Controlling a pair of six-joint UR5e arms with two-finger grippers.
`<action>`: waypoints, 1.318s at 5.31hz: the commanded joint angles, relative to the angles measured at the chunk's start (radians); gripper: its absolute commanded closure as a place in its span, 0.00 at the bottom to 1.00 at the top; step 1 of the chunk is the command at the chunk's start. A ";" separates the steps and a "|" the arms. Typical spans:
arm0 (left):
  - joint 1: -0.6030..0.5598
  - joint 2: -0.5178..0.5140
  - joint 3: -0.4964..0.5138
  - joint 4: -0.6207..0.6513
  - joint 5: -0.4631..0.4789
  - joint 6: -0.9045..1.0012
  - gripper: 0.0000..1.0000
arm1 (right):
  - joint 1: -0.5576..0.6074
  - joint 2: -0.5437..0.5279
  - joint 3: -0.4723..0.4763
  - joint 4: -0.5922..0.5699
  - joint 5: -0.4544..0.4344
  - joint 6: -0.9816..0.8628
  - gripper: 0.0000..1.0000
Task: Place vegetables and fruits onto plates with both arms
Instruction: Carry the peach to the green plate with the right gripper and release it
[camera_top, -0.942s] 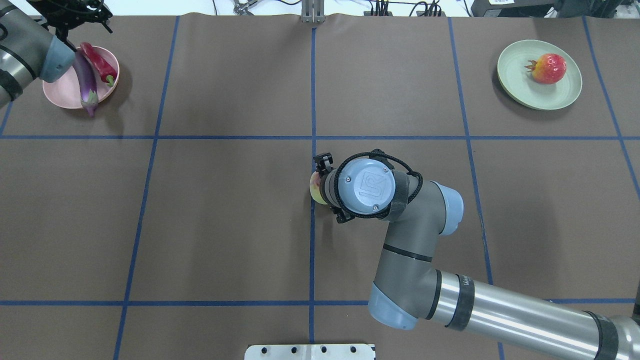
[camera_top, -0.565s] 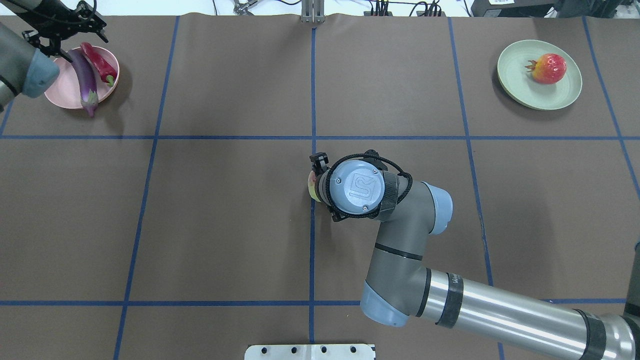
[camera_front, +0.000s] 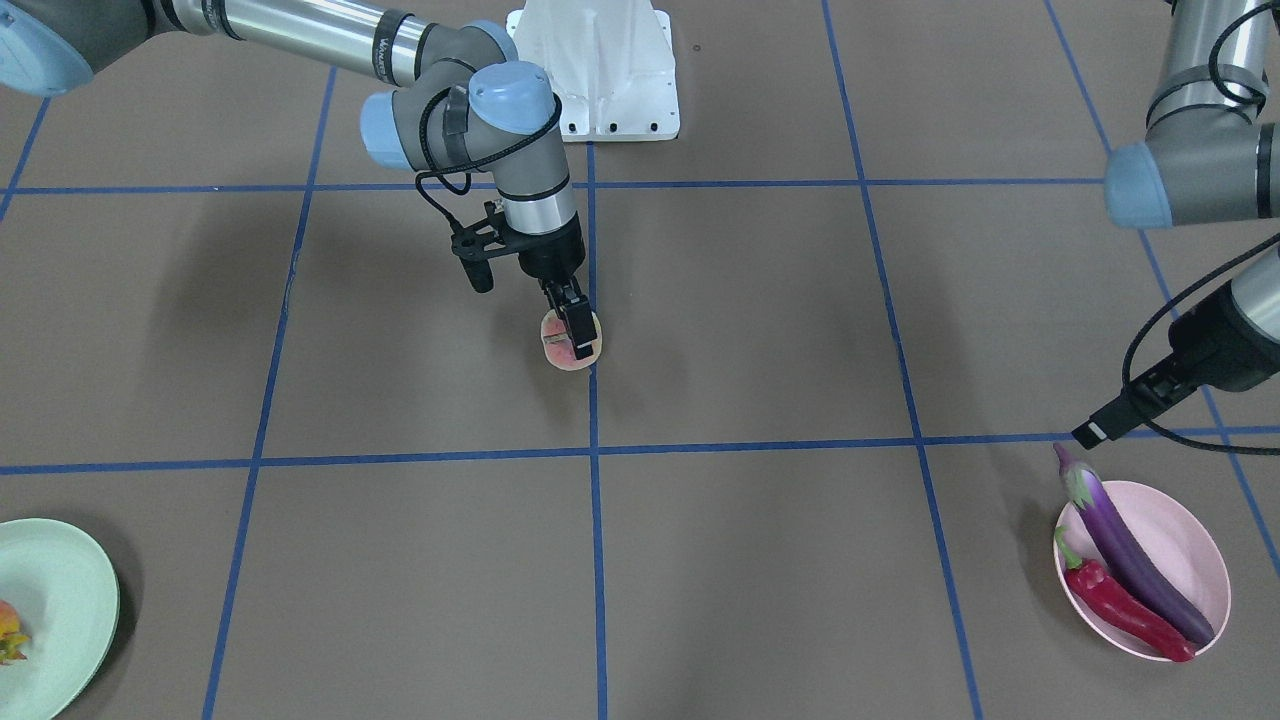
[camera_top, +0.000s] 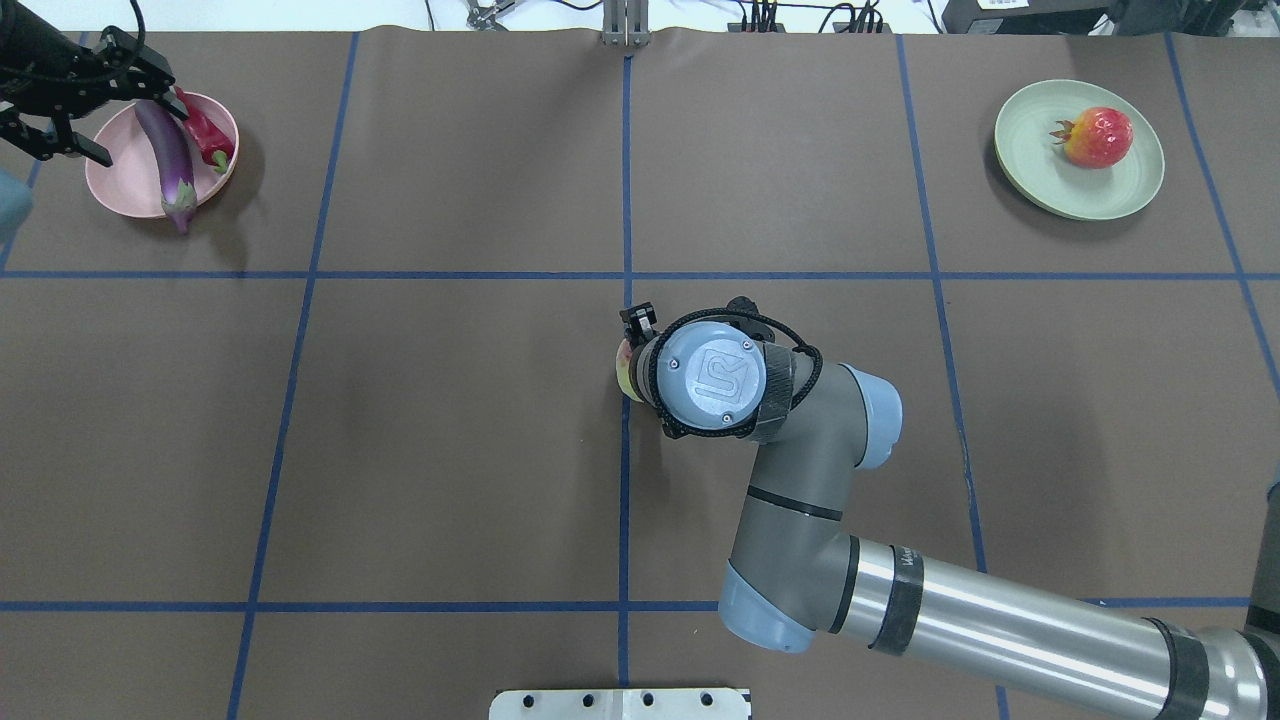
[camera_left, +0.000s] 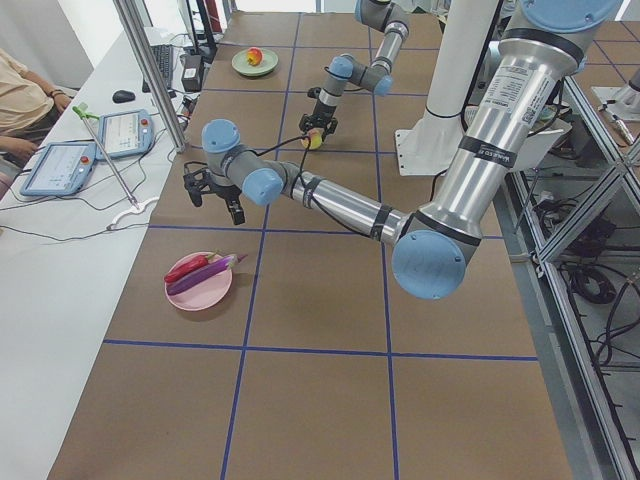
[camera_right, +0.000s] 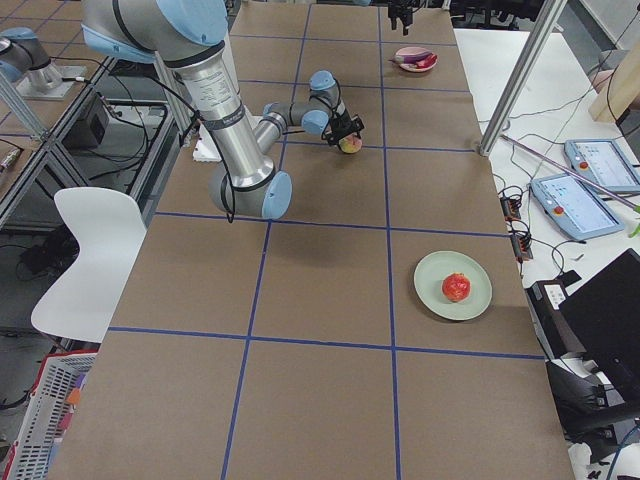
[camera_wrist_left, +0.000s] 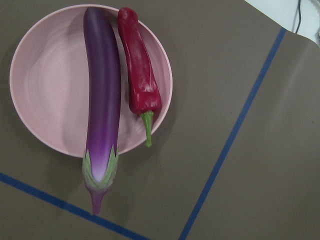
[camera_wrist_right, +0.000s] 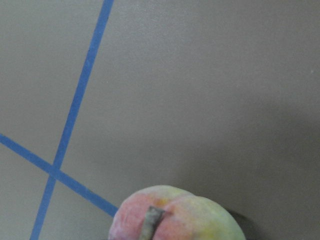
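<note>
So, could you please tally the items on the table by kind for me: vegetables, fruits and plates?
Vegetables: 2 (eggplant, chili pepper)
Fruits: 2 (pomegranate, peach)
Plates: 2 (pink plate, mint green plate)
Total: 6

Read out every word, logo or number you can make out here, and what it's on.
"UR": logo on the blue cap of the right arm.
Print on that arm's silver tube: cut off, unreadable.
Print on the left arm: too small to read.
Tablet screens: too small to read.
</note>
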 joint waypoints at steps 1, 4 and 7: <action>0.000 0.021 -0.085 0.066 0.005 0.000 0.00 | 0.003 -0.003 0.016 0.025 0.002 -0.066 1.00; -0.017 0.050 -0.144 0.066 0.007 0.017 0.00 | 0.172 -0.076 0.173 -0.089 0.144 -0.311 1.00; -0.028 0.223 -0.268 0.066 0.007 0.400 0.00 | 0.603 -0.219 0.038 -0.098 0.477 -1.274 1.00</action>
